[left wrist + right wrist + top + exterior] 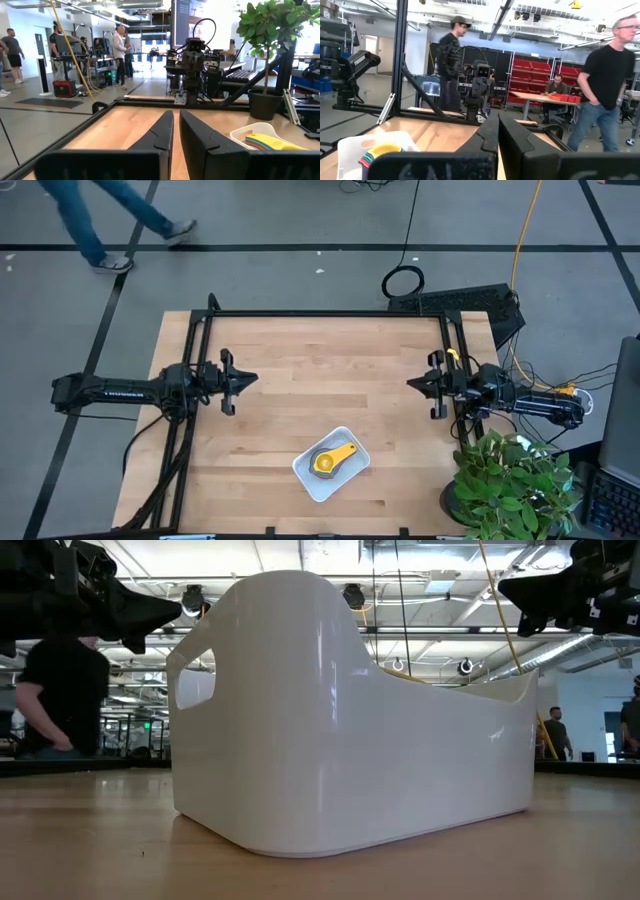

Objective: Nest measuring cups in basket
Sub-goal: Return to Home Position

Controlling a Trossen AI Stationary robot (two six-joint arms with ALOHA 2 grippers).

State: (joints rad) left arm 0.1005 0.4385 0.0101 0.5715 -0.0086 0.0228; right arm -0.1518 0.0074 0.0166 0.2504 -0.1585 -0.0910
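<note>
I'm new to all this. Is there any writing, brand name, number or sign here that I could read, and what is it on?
Nothing here reads clearly.
White lettering along the left arm: too small to read.
White lettering on a dark arm in the room behind, in the right wrist view: too blurred to read.
On the basket and the measuring cups: no print visible.
</note>
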